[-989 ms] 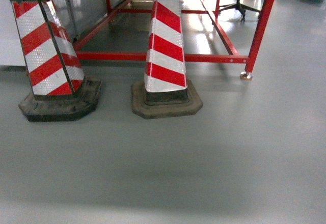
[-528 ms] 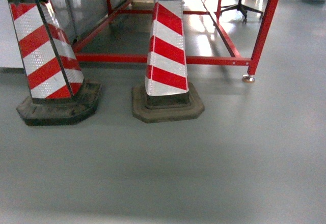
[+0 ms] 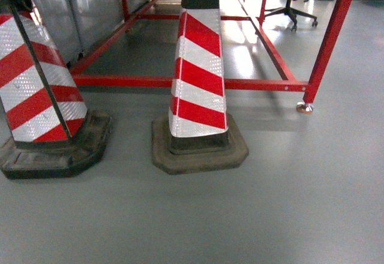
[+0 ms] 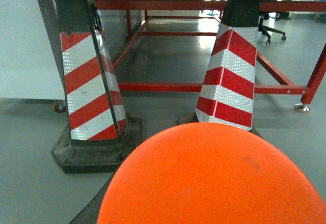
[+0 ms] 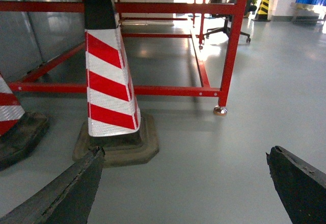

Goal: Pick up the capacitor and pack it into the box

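Cones (image 3: 199,90) with red-white stripes were parked by a red frame (image 3: 282,84). Right gripper (image 5: 186,183) was spread wide, nothing held; left gripper's state couldn't be told.

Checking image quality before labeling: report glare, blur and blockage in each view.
Head view: window glare on the floor under the red frame, otherwise sharp. Left wrist view: a blurred orange dome blocks the lower half. Right wrist view: dark fingertips soft at the bottom corners.
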